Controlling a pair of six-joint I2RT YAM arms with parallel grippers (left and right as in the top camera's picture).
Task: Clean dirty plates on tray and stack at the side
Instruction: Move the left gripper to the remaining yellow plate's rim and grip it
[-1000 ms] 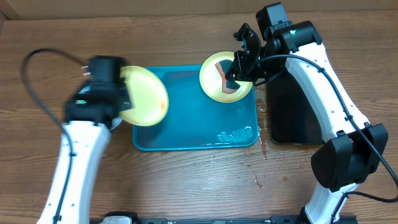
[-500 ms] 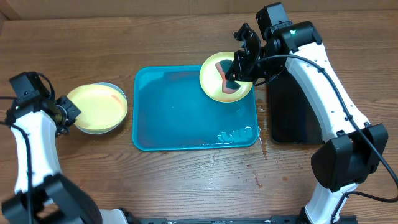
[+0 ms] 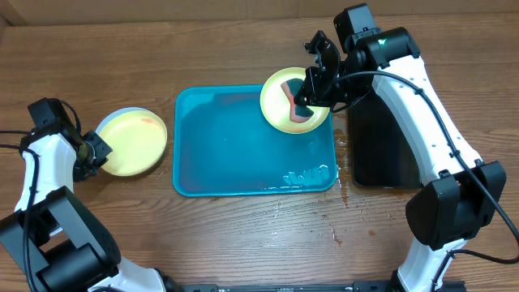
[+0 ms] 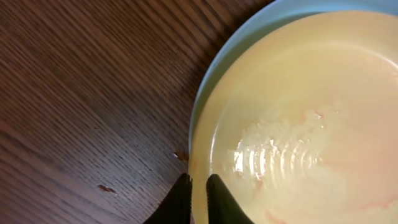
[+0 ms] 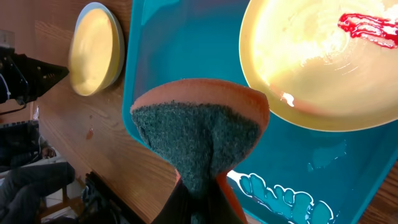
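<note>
While my right gripper [image 5: 199, 205] pinched the sponge [image 5: 199, 137], the yellow plate [image 5: 323, 68] lay upper right of it, streaked with red sauce [image 5: 367, 28].

I see a brown wood-grain table [image 3: 243, 235] filling the overhead frame, dark spots [image 3: 336, 235] on it lower right of centre, and a pale tan strip [image 3: 162, 10] along the top edge.

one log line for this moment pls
left gripper: straddling rim of yellow plate stacked on blue plate beside tray | right gripper: shut on sponge over sauce-smeared plate on tray
</note>
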